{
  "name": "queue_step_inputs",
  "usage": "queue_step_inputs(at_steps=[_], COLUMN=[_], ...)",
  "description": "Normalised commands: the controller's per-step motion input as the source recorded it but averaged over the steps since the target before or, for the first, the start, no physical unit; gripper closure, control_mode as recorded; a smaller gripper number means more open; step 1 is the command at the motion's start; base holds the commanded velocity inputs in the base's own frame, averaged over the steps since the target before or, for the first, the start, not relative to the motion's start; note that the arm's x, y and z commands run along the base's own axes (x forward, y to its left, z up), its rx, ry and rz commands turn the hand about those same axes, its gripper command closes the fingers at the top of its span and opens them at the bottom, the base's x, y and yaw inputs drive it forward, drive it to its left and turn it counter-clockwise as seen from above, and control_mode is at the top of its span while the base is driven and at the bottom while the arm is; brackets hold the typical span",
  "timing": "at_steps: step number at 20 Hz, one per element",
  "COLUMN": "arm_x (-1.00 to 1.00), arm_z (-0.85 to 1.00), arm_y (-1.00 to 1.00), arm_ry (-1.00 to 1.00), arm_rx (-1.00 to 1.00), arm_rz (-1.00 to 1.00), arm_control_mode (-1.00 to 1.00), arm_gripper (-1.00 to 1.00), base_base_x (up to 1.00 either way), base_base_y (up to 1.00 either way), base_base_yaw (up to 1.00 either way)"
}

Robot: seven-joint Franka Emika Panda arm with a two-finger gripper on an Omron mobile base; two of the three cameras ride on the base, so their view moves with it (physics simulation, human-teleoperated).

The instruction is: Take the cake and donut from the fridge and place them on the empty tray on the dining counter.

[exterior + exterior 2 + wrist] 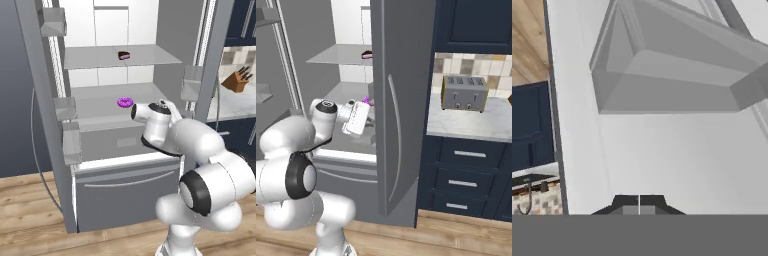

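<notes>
With the gripper (639, 204) pressed together and empty, you are set to push the right fridge door further open, not to grasp the donut (125, 102).

Fingers (630, 204) pressed together at the bottom edge, nothing between them. Facing a white inner wall of the fridge (677, 160) with a grey door bin (672, 75) fixed above. Wooden floor (527, 40) and a dark navy cabinet (529, 125) at left.
</notes>
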Motion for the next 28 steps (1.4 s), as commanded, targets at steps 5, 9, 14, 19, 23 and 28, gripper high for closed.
queue_step_inputs(at_steps=[5,9,14,19,23,28], arm_x=[0.22,0.06,0.0,-0.07,0.0,0.0], arm_z=[-0.13,-0.04,0.0,0.0,0.0,0.0], arm_y=[-0.26,-0.4,-0.57,-0.98,-1.0,-1.0], arm_ry=[0.03,0.0,0.01,0.01,0.01,0.01], arm_rx=[-0.03,0.0,0.0,0.0,0.0,0.0], arm_rz=[0.0,0.0,0.0,-0.09,-0.09,-0.06], arm_control_mode=[-1.0,-1.0,-1.0,-1.0,-1.0,-1.0], arm_gripper=[1.0,1.0,1.0,1.0,1.0,1.0], base_base_x=[0.0,0.0,0.0,0.0,0.0,0.0], base_base_y=[0.0,0.0,0.0,0.0,0.0,0.0], base_base_yaw=[0.0,0.0,0.0,0.0,0.0,0.0])
